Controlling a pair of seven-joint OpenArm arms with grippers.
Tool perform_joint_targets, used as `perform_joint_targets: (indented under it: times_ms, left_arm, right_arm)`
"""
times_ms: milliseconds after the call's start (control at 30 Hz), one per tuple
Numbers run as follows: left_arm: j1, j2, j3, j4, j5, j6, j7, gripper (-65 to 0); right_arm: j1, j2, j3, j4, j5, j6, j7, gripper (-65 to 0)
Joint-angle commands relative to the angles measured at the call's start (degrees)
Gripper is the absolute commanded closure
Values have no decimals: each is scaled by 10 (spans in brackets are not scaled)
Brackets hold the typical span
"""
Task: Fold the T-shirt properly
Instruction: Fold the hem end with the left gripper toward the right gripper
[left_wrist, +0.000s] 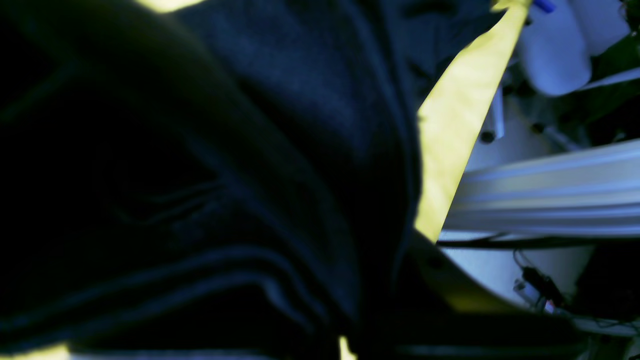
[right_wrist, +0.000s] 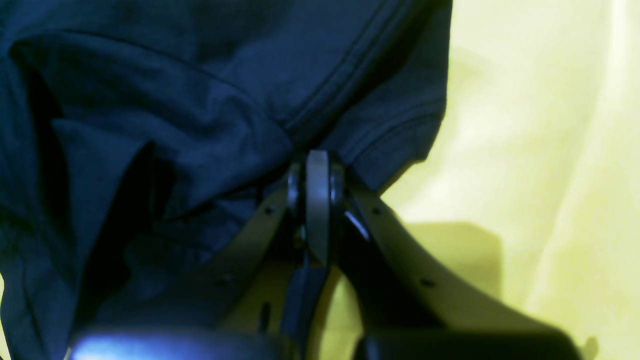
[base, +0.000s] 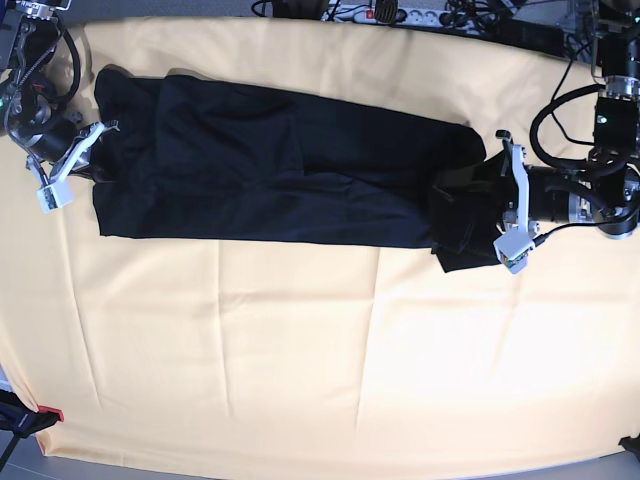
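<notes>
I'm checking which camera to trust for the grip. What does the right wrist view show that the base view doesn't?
Only the right wrist view shows the right gripper shut on a hemmed fold of the T-shirt. Only the base view shows the whole shirt as a long band across the yellow tablecloth, with the left gripper at its other end. Both show dark fabric on yellow cloth.

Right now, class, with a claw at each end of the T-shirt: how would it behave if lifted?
The T-shirt would probably sag between the claws; its fabric bunches at the right claw. It looks light, with one end raised. The tablecloth beneath might shift.
</notes>
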Motion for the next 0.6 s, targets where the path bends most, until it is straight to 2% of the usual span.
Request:
perform_joint_targets:
  times_ms: [0, 100, 133, 167, 233, 267, 300, 367, 567]
  left_arm:
    - [-9, 1, -6, 0, -14, -3, -7, 0]
    - [-9, 34, -6, -9, -14, -2, -7, 0]
    - [-10, 43, -6, -9, -14, 5, -7, -36]
    - [-10, 51, -6, -9, -14, 19, -7, -132]
    - [-10, 61, -5, -9, -14, 59, -7, -347]
    - [-10, 63, -5, -7, -14, 77, -7, -431]
    - [-10, 64, -5, -4, -14, 82, -7, -486]
    - [-16, 64, -5, 4, -14, 78, -7, -495]
    - [-37, 64, -28, 9, -14, 63, -7, -494]
  right_arm:
    - [5, 11, 4, 7, 10, 3, 13, 0]
    - [5, 11, 4, 7, 10, 3, 12, 0]
    - [5, 11, 4, 7, 10, 3, 12, 0]
    - [5, 11, 4, 7, 10, 3, 11, -11]
    - [5, 11, 4, 7, 10, 3, 11, -94]
    - [5, 11, 4, 7, 10, 3, 11, -135]
    - [5, 11, 4, 7, 10, 3, 11, -170]
    - [5, 11, 4, 7, 10, 3, 11, -203]
    - [5, 11, 4, 7, 12, 3, 11, -202]
